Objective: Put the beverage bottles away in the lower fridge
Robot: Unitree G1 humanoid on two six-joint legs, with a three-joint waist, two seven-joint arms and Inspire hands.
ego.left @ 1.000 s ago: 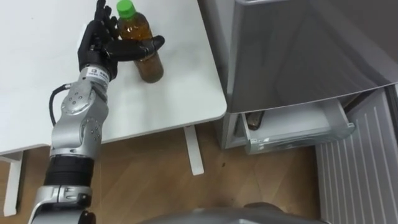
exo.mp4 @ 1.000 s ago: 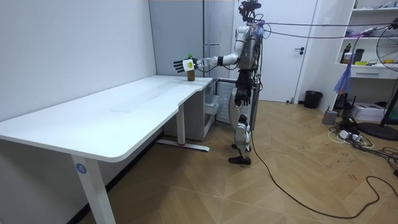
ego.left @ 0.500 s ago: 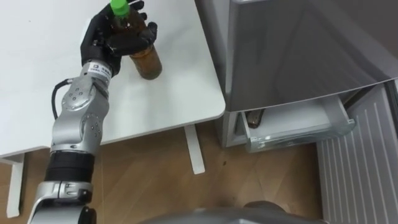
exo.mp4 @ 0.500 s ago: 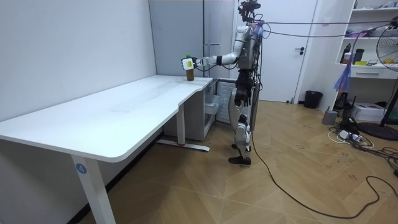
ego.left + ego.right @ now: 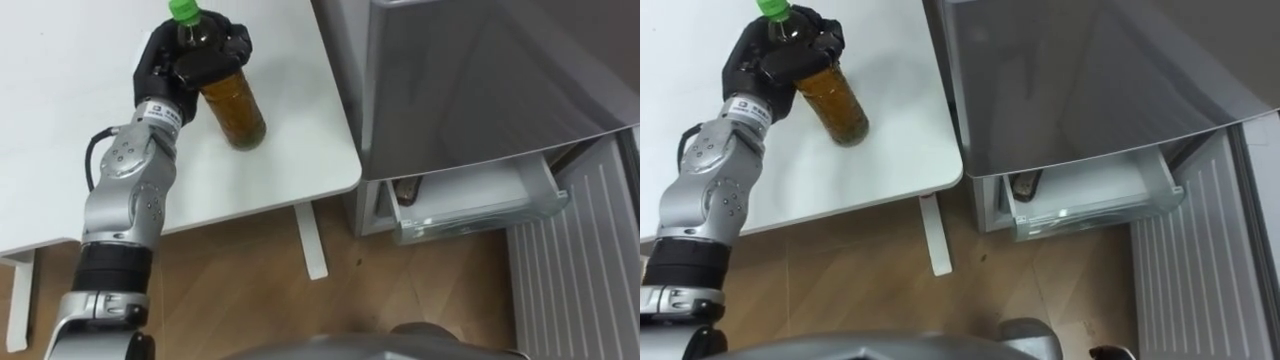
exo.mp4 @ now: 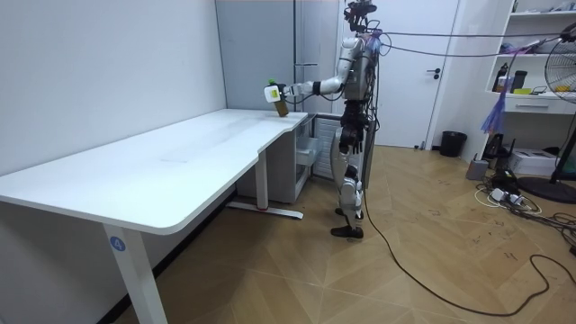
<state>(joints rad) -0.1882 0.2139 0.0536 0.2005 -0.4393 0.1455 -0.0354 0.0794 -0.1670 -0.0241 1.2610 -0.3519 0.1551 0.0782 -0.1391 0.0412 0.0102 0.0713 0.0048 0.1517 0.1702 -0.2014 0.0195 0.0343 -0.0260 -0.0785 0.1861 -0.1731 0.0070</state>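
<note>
A brown drink bottle (image 5: 232, 108) with a green cap (image 5: 182, 10) is tilted over the white table's (image 5: 60, 130) right end. My left hand (image 5: 178, 62) is shut on its upper part, fingers and thumb wrapped round the neck. In the room view the bottle (image 6: 278, 102) leans in that hand just above the tabletop. To the right stands the grey fridge (image 5: 480, 80) with its lower drawer (image 5: 480, 205) pulled open. A dark bottle (image 5: 406, 190) lies at the drawer's left end. My right hand (image 6: 347, 137) hangs by my body in the room view.
The table's rounded corner (image 5: 350, 175) lies close to the fridge, with a narrow gap between them. A ribbed white panel (image 5: 580, 280) stands at the lower right beside the drawer. Wooden floor (image 5: 250, 290) lies below the table edge.
My left hand's fingers went from straight beside the bottle to curled round its neck. The bottle has tipped over and risen slightly off the table.
</note>
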